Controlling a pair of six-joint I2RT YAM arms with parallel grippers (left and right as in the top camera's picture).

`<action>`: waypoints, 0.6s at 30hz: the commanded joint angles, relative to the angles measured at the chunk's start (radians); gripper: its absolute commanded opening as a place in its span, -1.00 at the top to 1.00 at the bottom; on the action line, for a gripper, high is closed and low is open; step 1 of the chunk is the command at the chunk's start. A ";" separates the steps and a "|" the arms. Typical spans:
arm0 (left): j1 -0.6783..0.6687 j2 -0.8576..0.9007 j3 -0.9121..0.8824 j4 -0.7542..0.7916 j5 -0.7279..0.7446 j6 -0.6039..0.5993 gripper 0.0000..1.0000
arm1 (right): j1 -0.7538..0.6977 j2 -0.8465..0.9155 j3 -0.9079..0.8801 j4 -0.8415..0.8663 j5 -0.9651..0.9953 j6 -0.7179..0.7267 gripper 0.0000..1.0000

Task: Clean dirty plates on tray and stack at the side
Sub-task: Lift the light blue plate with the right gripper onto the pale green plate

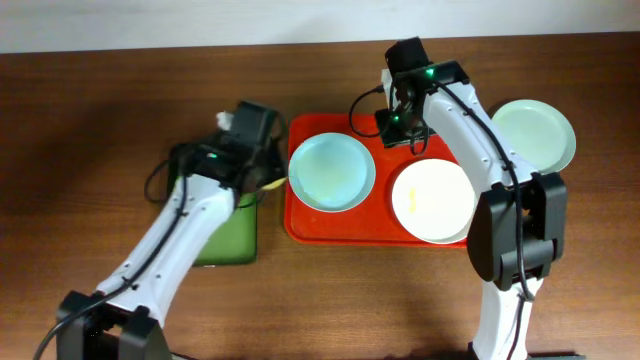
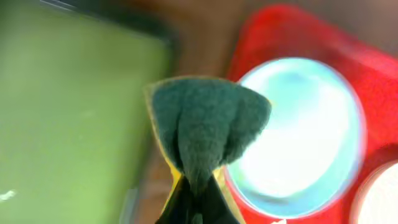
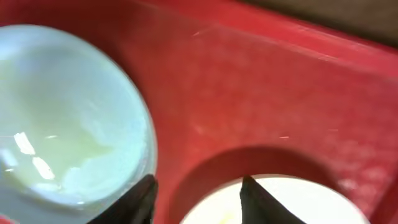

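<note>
Sponge (image 2: 208, 124) clenched in the left tool (image 2: 196, 202) hangs between the green tray (image 1: 228, 240) and the red tray (image 1: 330, 228) at mid-worktop (image 1: 100, 100). On the red tray lie a mint-blue plate (image 1: 332, 172) and a white plate (image 1: 432, 200). The right tool (image 3: 196, 186), released and empty, hovers between them. A second mint-blue plate (image 1: 533, 135) rests towards the far right corner.

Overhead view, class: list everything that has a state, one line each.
red tray, holds two plates
mint plate on tray, faint yellowish film
white plate, on tray, yellow smear
mint plate on table, off tray, looks clean
sponge, pinched, folded
left gripper, shut on the sponge
right gripper, open, over the red tray
</note>
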 commanded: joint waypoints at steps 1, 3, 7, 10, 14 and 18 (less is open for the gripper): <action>0.175 -0.037 -0.002 -0.135 -0.006 0.013 1.00 | 0.005 0.023 -0.090 0.047 -0.116 0.002 0.09; 0.291 -0.036 -0.008 -0.211 -0.006 0.076 1.00 | 0.007 0.030 -0.167 0.136 -0.156 0.002 0.09; 0.337 -0.036 -0.023 -0.231 -0.006 0.119 1.00 | 0.031 0.030 -0.294 0.278 -0.156 0.003 0.09; 0.337 -0.036 -0.023 -0.229 -0.006 0.120 1.00 | 0.061 0.030 -0.339 0.340 -0.121 0.010 0.60; 0.337 -0.036 -0.023 -0.228 -0.006 0.127 1.00 | 0.067 0.028 -0.186 0.184 0.092 0.009 0.92; 0.337 -0.036 -0.023 -0.216 -0.006 0.126 1.00 | 0.180 0.027 0.133 -0.135 0.605 -0.017 0.92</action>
